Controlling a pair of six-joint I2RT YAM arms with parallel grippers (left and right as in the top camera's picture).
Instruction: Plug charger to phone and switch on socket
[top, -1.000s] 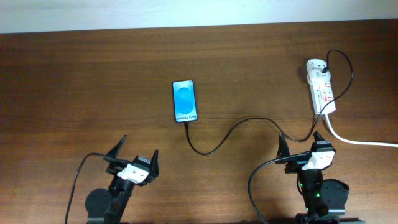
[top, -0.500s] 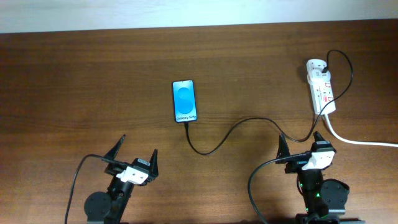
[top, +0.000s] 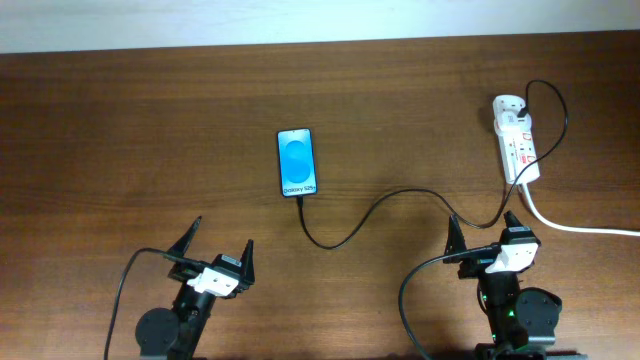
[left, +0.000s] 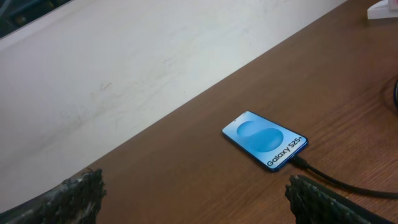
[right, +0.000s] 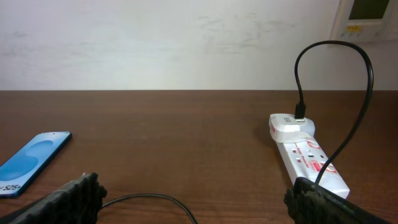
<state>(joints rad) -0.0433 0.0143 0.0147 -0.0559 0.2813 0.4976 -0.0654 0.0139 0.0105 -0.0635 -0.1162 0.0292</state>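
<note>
- The phone (top: 297, 161) lies flat and face up just left of the frame's centre, its long side upright in the overhead view and its blue screen lit.
- The charger (top: 380, 203), a thin black cable, meets the phone's lower end, curves rightward, then loops up into the socket's top end.
- The socket (top: 516, 145), a white strip with red markings, lies at the upper right.

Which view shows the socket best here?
The right wrist view: the socket lies close and large, red markings visible, a white adapter plugged in at its far end. The overhead view shows it small, at far right. The left wrist view catches only a white corner at the top right edge.
</note>
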